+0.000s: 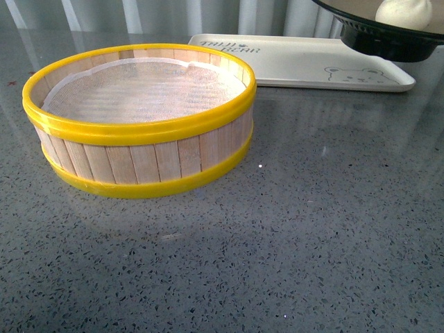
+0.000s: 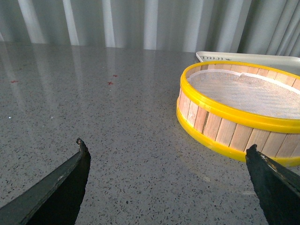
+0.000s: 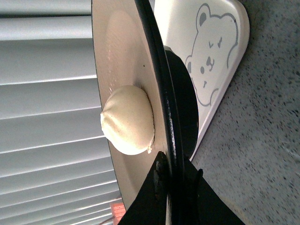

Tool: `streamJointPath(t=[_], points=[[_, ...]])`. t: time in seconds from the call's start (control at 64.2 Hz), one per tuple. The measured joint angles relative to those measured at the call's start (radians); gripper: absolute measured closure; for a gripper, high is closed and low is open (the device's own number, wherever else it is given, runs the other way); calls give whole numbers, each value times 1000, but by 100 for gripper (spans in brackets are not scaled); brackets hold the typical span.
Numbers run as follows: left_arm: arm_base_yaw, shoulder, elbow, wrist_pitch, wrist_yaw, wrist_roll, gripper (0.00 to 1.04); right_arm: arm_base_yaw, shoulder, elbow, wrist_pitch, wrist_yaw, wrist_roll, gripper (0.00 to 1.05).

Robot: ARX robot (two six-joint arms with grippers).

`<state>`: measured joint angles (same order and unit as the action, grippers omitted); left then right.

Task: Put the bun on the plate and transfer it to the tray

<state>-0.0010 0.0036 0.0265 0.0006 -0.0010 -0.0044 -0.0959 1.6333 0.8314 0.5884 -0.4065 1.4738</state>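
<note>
L gripper (image 2: 166,144) near, jaws wide apart w/ nothing between, over grey table (image 1: 277,243), left of basket (image 1: 139,132). Basket sits mid-left, white cloth liner (image 1: 146,90) inside. Beyond it, far right, tray (image 1: 291,66) lies flat. Plate (image 1: 388,38) is over tray's right end, can't tell if touching. R gripper (image 3: 176,185) clamped on plate rim. Bun (image 1: 404,12) sits on plate.
</note>
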Motion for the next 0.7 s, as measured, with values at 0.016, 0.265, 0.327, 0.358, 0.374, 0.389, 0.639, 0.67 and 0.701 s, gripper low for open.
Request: streamJointPath(t=[0.016, 0.265, 0.327, 0.358, 0.374, 0.389, 0.639, 0.67, 0.701], points=[[0, 0, 0, 0, 0, 0, 7, 1, 14, 20, -11, 3, 1, 102], [0, 0, 0, 0, 0, 0, 7, 12, 173, 255, -139, 14, -16, 102], [0, 0, 0, 0, 0, 0, 7, 16, 203, 296, -163, 11, -26, 102], [0, 0, 0, 0, 0, 0, 7, 18, 220, 318, -174, 10, -31, 102], [0, 0, 0, 0, 0, 0, 7, 20, 232, 331, -180, 10, -35, 102], [0, 0, 0, 0, 0, 0, 7, 21, 238, 338, -184, 10, -38, 102], [0, 0, 0, 0, 0, 0, 7, 39, 348, 439, -215, 12, -57, 102], [0, 0, 0, 0, 0, 0, 7, 40, 357, 446, -214, 11, -57, 102], [0, 0, 0, 0, 0, 0, 7, 41, 365, 452, -214, 11, -57, 102]])
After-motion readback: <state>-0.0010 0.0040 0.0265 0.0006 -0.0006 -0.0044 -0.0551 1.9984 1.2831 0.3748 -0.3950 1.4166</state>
